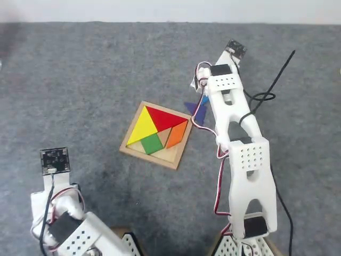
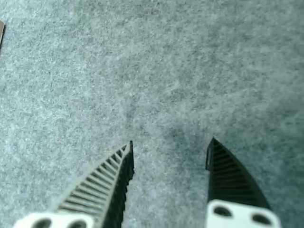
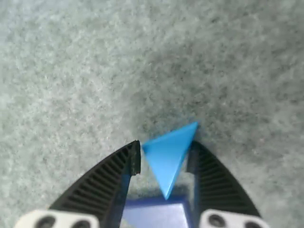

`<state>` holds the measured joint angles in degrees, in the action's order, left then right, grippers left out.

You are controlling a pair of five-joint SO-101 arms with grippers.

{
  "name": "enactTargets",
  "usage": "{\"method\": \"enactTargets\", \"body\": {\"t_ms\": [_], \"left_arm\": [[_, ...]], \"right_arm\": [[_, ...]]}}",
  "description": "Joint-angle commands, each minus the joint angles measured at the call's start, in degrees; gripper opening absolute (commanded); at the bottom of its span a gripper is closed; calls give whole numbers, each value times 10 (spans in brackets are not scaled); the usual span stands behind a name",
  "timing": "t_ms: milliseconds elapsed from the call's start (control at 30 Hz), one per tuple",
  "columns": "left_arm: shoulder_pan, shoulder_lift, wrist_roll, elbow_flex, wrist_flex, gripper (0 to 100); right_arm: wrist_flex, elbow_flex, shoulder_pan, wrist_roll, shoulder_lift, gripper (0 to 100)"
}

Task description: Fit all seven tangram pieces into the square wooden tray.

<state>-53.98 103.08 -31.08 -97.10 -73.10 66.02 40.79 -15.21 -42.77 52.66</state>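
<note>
The step in hand looks like the pick-up of the fifth piece. The wooden tray (image 1: pixel 148 158) already holds a yellow triangle (image 1: pixel 143 128), a red triangle (image 1: pixel 166 118), a green square (image 1: pixel 152 143) and an orange slanted piece (image 1: pixel 177 134); bare wood shows along its lower side. The right claw (image 3: pixel 164 151) has a light blue triangle (image 3: pixel 167 159) between its fingers, but whether they have closed on it, and whether the piece is off the grey table (image 1: pixel 80 80) yet, I cannot tell from this close angle. A dark blue piece (image 3: pixel 154 211) lies just behind the triangle, near the root of the claw. In the high view it shows just beside the tray's right corner, under the arm's wiring.

The next move calls for a firm grip, a clean lift, a short carry left over the tray, and a turn of the wrist so the triangle's edges line up with the free gap; the dark blue piece should not be dragged along.

The right arm (image 1: pixel 248 160) is stretched far forward from its base, wrist bent down just right of the tray. The left arm (image 1: pixel 69 229) sits folded at its base, well apart from the tray; the left claw (image 2: pixel 171 142) has its fingers spread apart over bare table, holding nothing.
</note>
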Motion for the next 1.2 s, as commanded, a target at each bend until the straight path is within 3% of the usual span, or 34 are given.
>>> {"method": "enactTargets", "body": {"t_ms": [0, 233, 500, 733, 867, 1167], "left_arm": [[-2, 9, -6, 7, -1, 240], [-2, 9, -6, 7, -1, 240], [-2, 9, -6, 7, -1, 240], [-2, 9, -6, 7, -1, 240], [-2, 9, -6, 7, -1, 240], [-2, 9, -6, 7, -1, 240]], "right_arm": [[47, 17, 8, -4, -5, 194], [73, 17, 33, 37, -9, 173], [66, 67, 0, 39, -8, 173], [159, 125, 34, 38, -4, 173], [149, 132, 43, 36, -9, 173], [81, 155, -15, 36, -2, 177]]}}
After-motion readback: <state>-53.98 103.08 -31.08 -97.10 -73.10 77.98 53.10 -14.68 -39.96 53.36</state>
